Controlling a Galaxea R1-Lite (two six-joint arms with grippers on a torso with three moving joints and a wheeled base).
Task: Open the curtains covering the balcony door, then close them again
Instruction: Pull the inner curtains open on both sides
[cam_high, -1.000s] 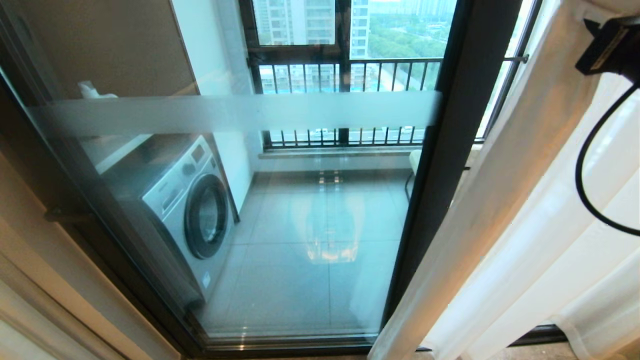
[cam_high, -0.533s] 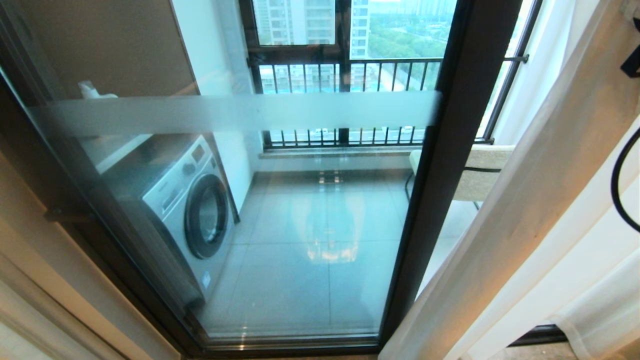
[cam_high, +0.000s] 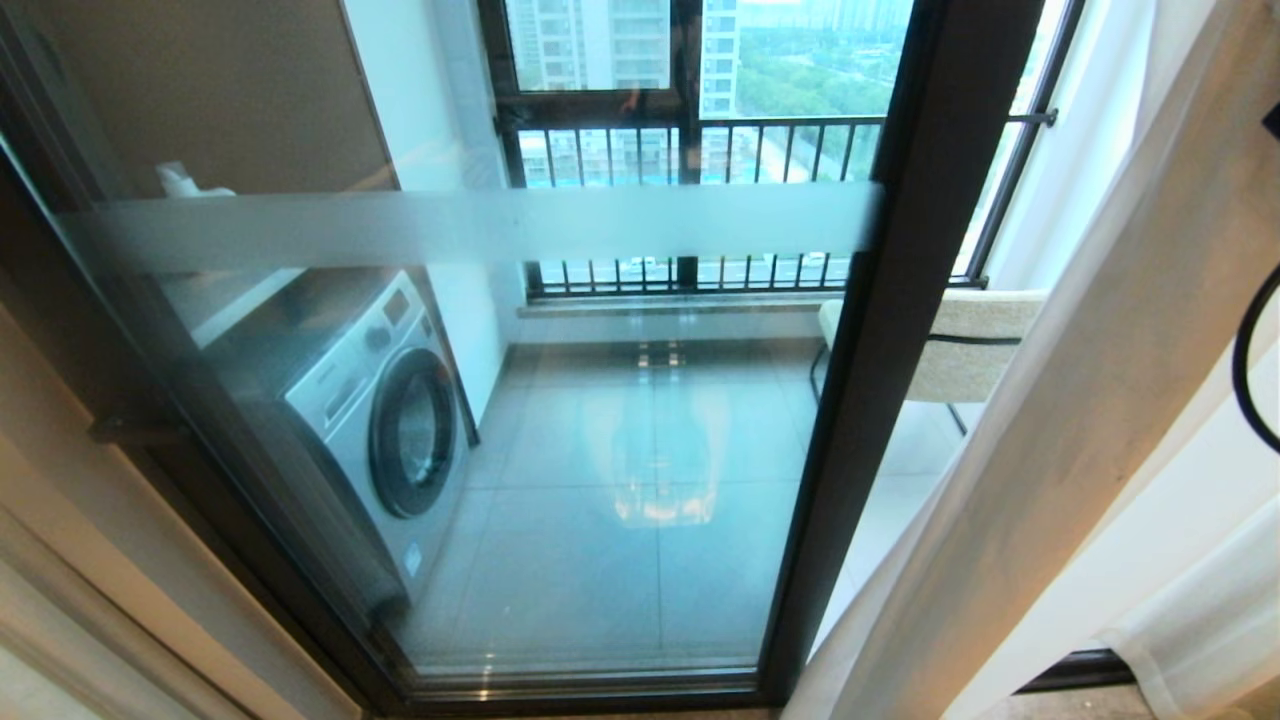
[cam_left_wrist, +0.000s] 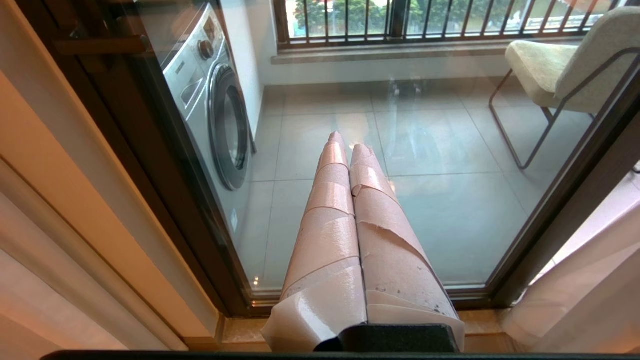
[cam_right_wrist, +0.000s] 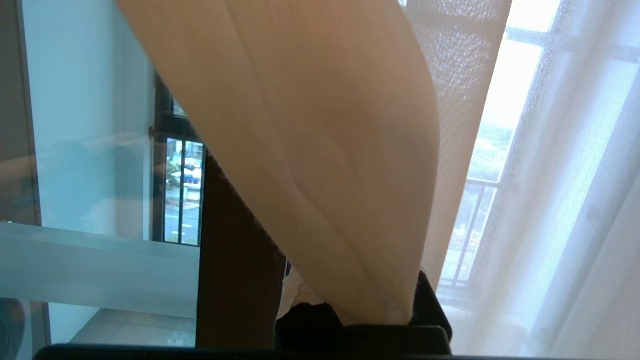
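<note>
Right gripper (cam_right_wrist: 350, 310) is clamped tight on a fold of the curtains (cam_high: 1080, 400), which hang at 3 o'clock beside the balcony door (cam_high: 600, 400). Left gripper (cam_left_wrist: 345, 142) is pressed together, holding nothing

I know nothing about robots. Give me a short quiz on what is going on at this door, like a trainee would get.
1. Pick one: what stands on the balcony behind the balcony door? A) a fridge B) a washing machine C) a bicycle
2. True or false: the left end effector holds a fold of the curtains.
3. Fill in: the curtain fabric is pinched by the ___ end effector.

Key
1. B.
2. False: it is shut on nothing, pointing at the glass.
3. Right: the fabric runs into the right end effector.
</note>
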